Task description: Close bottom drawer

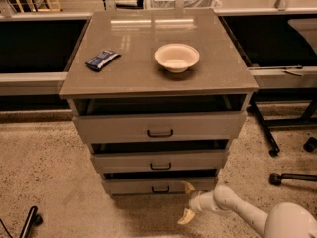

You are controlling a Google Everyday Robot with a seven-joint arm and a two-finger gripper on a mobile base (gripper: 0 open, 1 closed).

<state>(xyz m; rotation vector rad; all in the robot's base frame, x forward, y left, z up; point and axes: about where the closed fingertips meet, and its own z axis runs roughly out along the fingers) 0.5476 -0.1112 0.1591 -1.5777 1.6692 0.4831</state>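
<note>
I'm seeing the gripper [187, 201] gaping wide at lower right, holding nothing, one fingertip [188, 186] just beside the bottom drawer [148, 186].

You have one view only, set high in front of the grey-taupe three-drawer cabinet [148, 81] and tilted down onto its flat top and drawer fronts. It stands fairly near, so the cabinet fills the middle of the frame. The white arm's gripper [187, 202] comes in from the lower right corner, its tan fingers [186, 215] spread apart. Just left of them, near the frame's lower edge, lies the bottom drawer [131, 186], a narrow grey-taupe front with a small dark bar handle.
</note>
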